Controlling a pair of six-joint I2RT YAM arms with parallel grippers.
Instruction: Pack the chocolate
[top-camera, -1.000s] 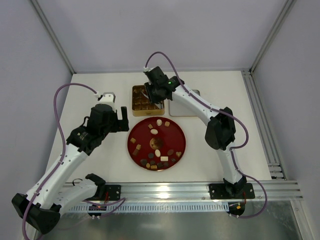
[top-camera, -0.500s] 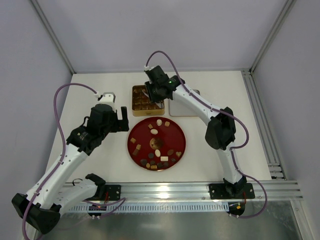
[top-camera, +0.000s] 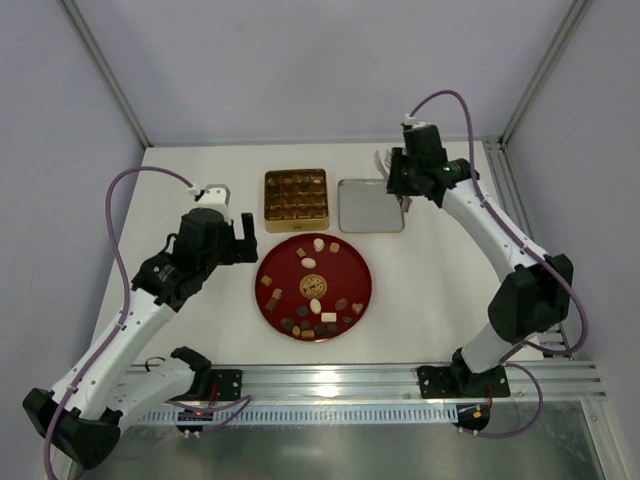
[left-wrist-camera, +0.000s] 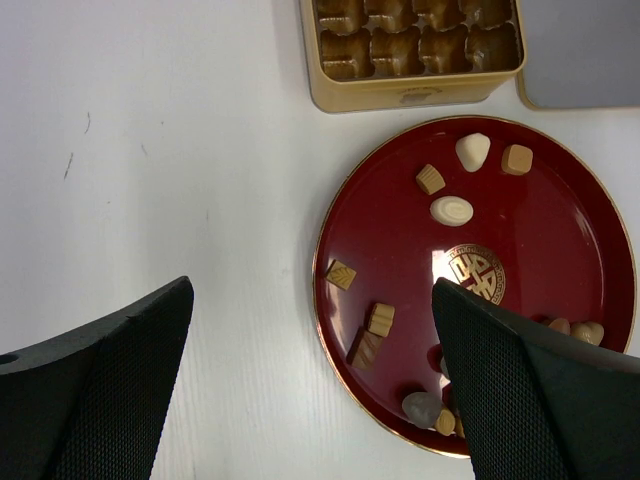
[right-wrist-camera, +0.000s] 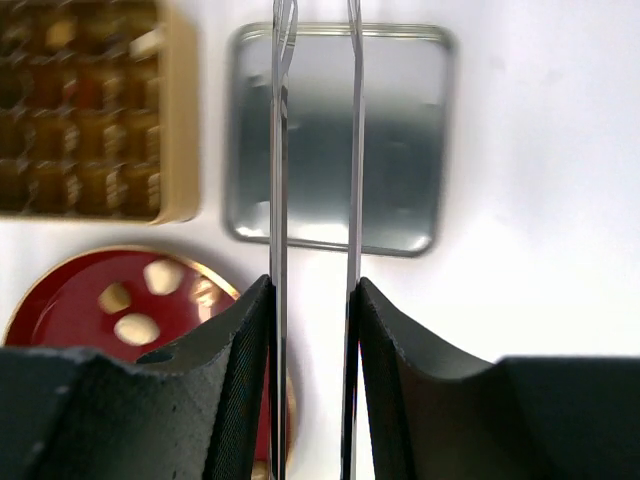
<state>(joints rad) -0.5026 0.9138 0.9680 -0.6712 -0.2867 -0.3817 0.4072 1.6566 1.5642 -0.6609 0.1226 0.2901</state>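
- The chocolate (top-camera: 314, 292): small brown, tan and cream pieces lie scattered flat on the red plate (top-camera: 361, 271), pointing every way, most crowded along the plate's near rim.
- The gold box (top-camera: 296, 194) sits just beyond the plate; the silver lid (top-camera: 370, 205) lies beside the box.
- The left gripper (top-camera: 232, 232) hovers left of the plate, jaws spread wide, empty.
- The right gripper (top-camera: 392, 170) hangs over the lid's far right corner, gripping thin tweezers (right-wrist-camera: 312, 200); nothing shows between their tips.

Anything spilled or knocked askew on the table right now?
Nothing stands out. The chocolates all sit on the red plate or in the gold box, none on the table, and the gold box and silver lid lie square side by side.
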